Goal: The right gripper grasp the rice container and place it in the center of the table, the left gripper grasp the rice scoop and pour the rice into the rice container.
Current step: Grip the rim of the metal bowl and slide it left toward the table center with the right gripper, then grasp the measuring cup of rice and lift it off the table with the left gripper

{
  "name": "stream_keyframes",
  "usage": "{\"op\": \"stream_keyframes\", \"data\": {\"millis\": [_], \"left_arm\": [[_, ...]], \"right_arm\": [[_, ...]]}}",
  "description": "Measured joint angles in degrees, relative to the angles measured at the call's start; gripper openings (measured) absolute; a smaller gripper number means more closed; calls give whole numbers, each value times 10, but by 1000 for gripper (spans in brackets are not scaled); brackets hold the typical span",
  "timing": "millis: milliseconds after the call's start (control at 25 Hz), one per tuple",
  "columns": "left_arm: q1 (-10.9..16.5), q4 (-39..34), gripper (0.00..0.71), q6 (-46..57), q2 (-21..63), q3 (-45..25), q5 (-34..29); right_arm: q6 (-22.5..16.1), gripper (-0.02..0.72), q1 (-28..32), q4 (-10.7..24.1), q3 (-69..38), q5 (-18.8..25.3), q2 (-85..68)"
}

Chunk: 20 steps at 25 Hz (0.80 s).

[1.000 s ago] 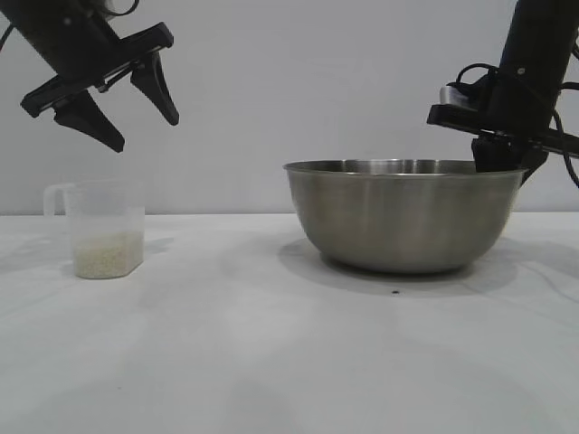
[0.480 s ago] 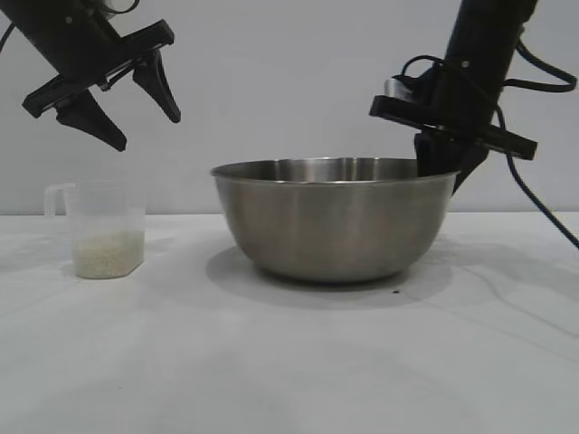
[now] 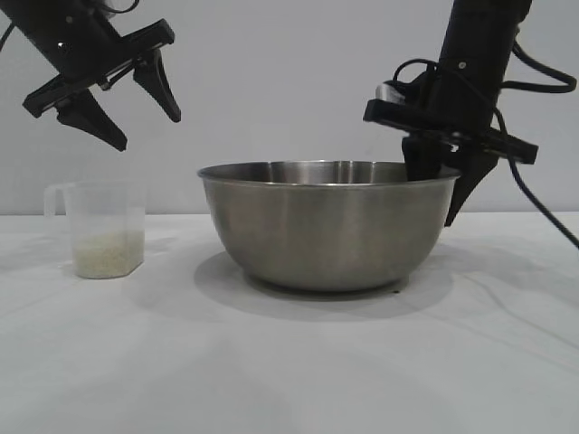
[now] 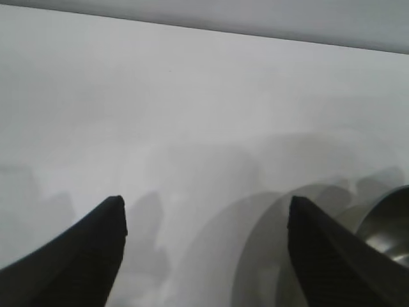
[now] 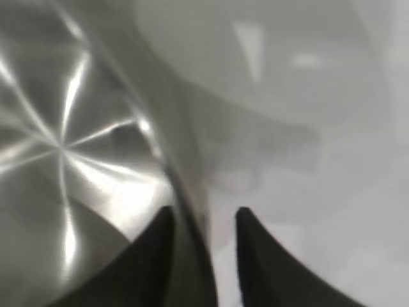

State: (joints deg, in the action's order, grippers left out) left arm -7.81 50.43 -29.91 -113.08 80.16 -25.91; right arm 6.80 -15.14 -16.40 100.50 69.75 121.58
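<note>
rice container (image 3: 330,226) mid-counter (image 3: 271,362) | right pincer (image 3: 441,203) spread, straddling its right rim, one finger each side | left pincer (image 3: 145,134) open, above rice scoop (image 3: 104,228) near left edge

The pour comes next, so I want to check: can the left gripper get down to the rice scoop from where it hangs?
Probably yes. The left gripper hangs open above the rice scoop, slightly toward the bowl side, with only air between. The rice container and the right gripper at its far rim stand well aside.
</note>
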Motion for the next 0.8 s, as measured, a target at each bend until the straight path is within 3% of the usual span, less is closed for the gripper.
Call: {"op": "stream_keyframes", "data": {"millis": [320,520,800], "left_arm": [[0,0,467,0,0,0,-5],[0,0,467,0,0,0,-10],[0,0,467,0,0,0,-13]], "right_arm": [[-1,566,0,85,0,9,-106],[-27,566,2,150,0,13,-192],[-42,566,52,164,-14,19,-318]]}}
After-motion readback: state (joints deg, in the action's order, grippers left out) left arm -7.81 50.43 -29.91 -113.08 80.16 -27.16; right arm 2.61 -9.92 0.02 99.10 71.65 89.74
